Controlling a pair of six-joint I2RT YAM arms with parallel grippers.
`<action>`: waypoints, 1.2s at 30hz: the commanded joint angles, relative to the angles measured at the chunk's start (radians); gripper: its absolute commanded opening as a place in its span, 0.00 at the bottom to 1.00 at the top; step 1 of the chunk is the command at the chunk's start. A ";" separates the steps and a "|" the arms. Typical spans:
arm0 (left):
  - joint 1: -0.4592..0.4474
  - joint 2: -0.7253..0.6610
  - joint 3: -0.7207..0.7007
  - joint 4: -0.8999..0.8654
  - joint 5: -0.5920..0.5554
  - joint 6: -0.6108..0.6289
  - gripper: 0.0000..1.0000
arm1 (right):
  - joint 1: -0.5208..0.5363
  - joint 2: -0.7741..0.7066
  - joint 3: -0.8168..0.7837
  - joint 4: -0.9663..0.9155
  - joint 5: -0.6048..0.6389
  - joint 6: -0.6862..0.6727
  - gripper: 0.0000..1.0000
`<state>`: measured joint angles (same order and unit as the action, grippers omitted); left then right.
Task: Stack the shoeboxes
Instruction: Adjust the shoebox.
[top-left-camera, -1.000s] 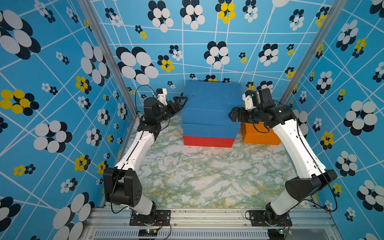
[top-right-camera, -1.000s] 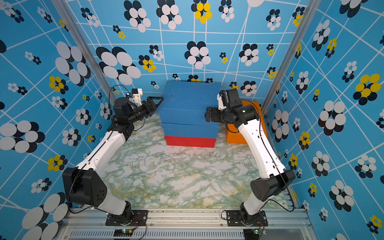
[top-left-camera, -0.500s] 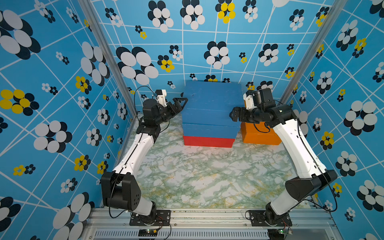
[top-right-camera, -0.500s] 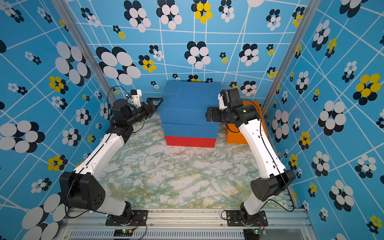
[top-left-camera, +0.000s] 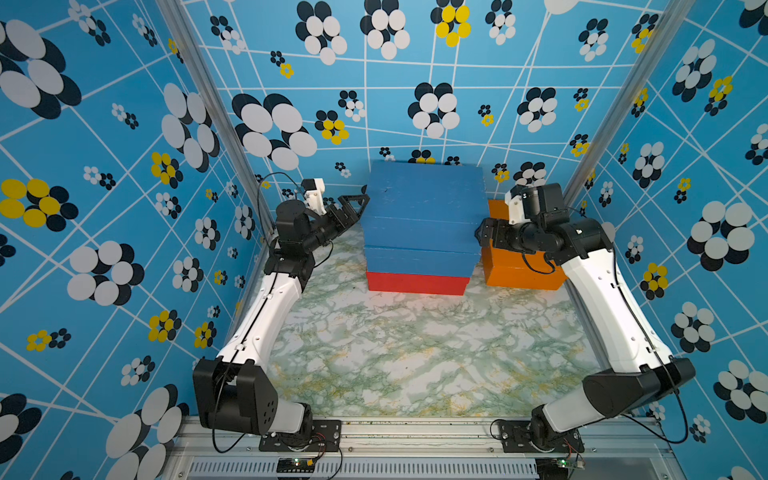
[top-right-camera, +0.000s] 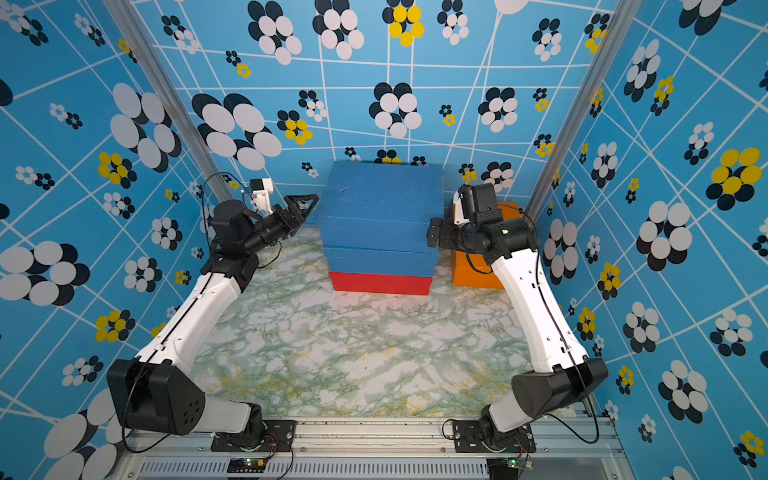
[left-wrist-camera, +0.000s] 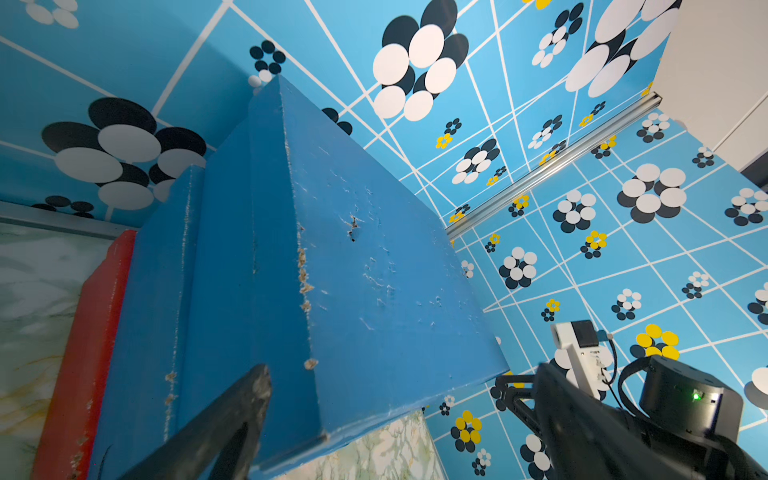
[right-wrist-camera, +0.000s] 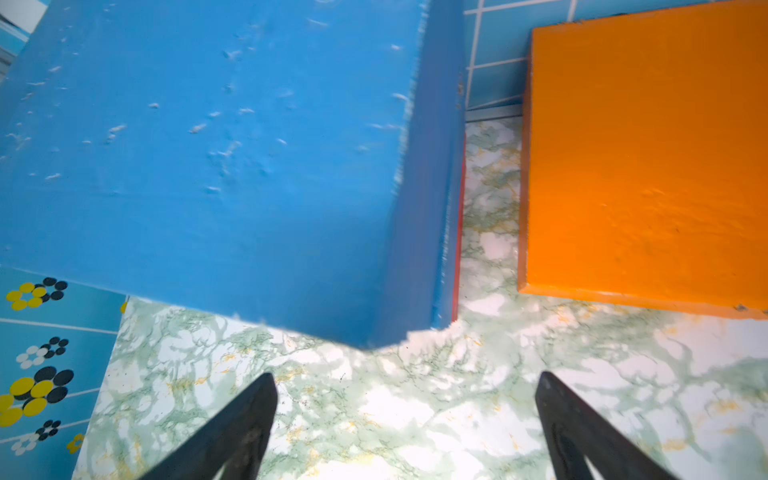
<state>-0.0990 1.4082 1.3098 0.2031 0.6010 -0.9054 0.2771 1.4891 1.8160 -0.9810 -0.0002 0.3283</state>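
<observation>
Three shoeboxes are stacked at the back of the table in both top views: a red shoebox (top-left-camera: 415, 283) at the bottom, a blue shoebox (top-left-camera: 419, 259) on it, and a second, scuffed blue shoebox (top-left-camera: 424, 191) on top. An orange shoebox (top-left-camera: 523, 276) sits alone on the table right of the stack. My left gripper (top-left-camera: 353, 203) is open at the top blue shoebox's (left-wrist-camera: 374, 270) left edge and holds nothing. My right gripper (top-left-camera: 482, 235) is open beside the stack's right side, above the orange shoebox (right-wrist-camera: 644, 166), with only table between its fingers (right-wrist-camera: 257, 399).
The marbled green-white table (top-left-camera: 415, 365) stretches in front of the boxes. Patterned blue walls (top-left-camera: 104, 208) close in the left, back and right sides. A narrow strip of table (right-wrist-camera: 490, 199) separates the stack from the orange shoebox.
The left arm's elbow has dropped a little toward the front while its gripper stays at the stack's left edge. The right arm has moved a little to the right and the boxes look unchanged.
</observation>
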 joint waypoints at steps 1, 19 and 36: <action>0.023 -0.054 -0.021 -0.001 -0.009 0.020 1.00 | -0.019 -0.104 -0.111 0.035 0.045 0.030 0.99; 0.045 -0.180 -0.197 -0.076 -0.061 0.117 1.00 | -0.152 -0.253 -0.629 0.208 0.132 0.108 0.99; 0.054 -0.239 -0.302 -0.071 -0.069 0.132 0.99 | -0.282 -0.006 -0.489 0.388 0.081 0.051 0.99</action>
<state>-0.0582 1.2041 1.0164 0.1341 0.5339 -0.8059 0.0082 1.4509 1.2858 -0.6384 0.0845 0.4030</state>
